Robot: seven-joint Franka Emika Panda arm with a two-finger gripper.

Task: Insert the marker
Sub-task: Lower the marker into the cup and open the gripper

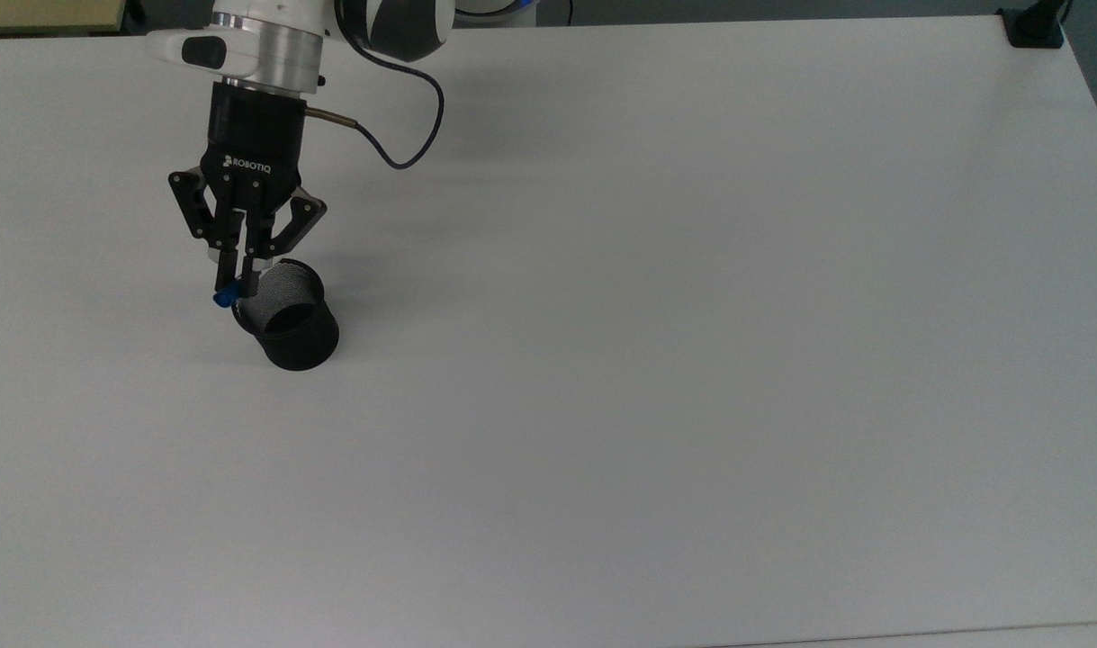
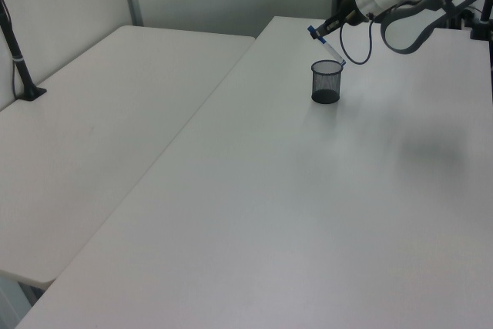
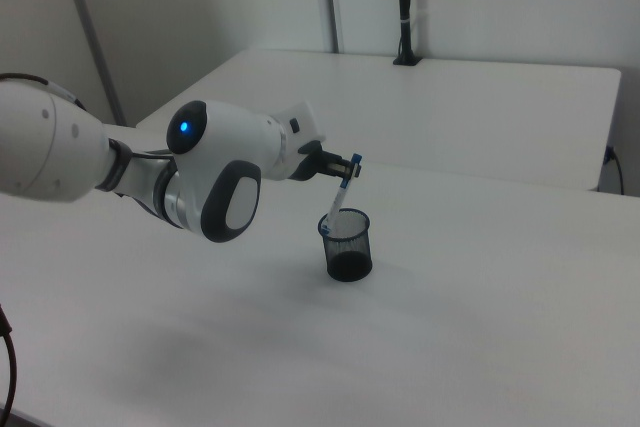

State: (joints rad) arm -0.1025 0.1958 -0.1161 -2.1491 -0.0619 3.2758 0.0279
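A black mesh cup (image 1: 289, 317) stands upright on the white table (image 1: 620, 360). My gripper (image 1: 237, 277) hovers just above the cup's rim, on the top view's left side, and is shut on the marker (image 1: 227, 294). The marker (image 3: 340, 193) is a slim white barrel held steeply tilted, with its blue cap (image 3: 354, 161) uppermost beside the fingers. Its lower end reaches the cup's mouth (image 3: 330, 221). In the left view the marker (image 2: 330, 48) slants down from the gripper (image 2: 323, 31) to the rim of the cup (image 2: 326, 82).
A dark cable (image 1: 404, 148) loops from the wrist. A black clamp (image 1: 1032, 27) sits at the table's far corner on the top view's right. A second white table (image 2: 100, 105) adjoins on the left view's left, with a black pole (image 2: 17, 55) on it.
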